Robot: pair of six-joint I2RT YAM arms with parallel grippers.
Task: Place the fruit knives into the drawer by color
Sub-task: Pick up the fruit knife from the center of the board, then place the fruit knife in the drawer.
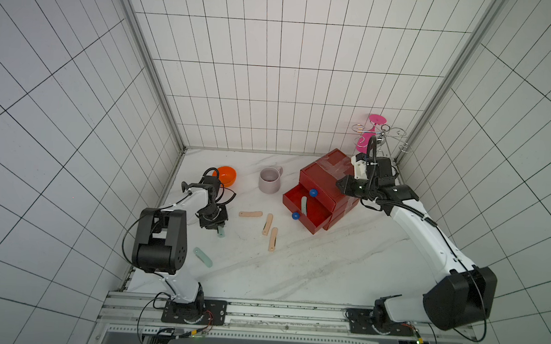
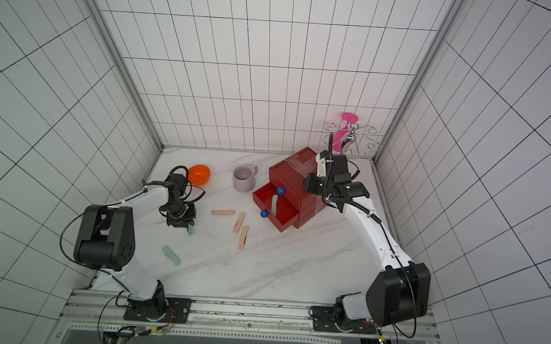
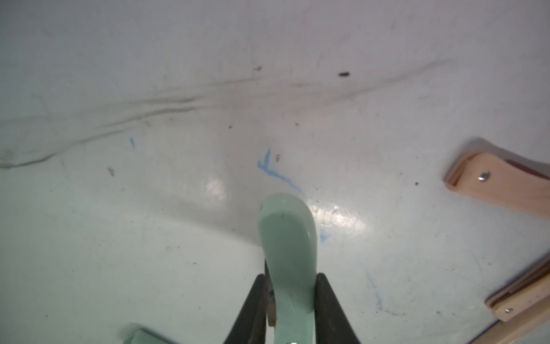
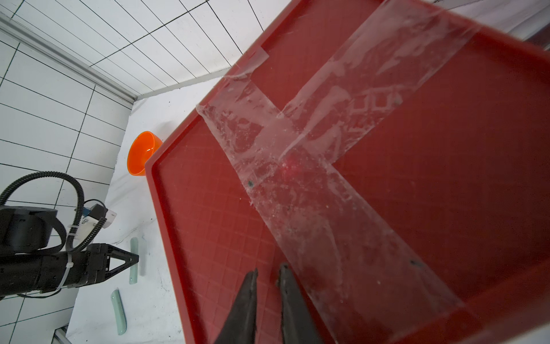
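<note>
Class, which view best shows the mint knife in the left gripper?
Left wrist: mint knife close-up, clamped in the left gripper. Both top views show only its end; right wrist shows it small.

The table (image 1: 294,272) is glossy, the mint knife (image 3: 288,253) smooth plastic, the tape (image 4: 297,193) crinkled.
</note>
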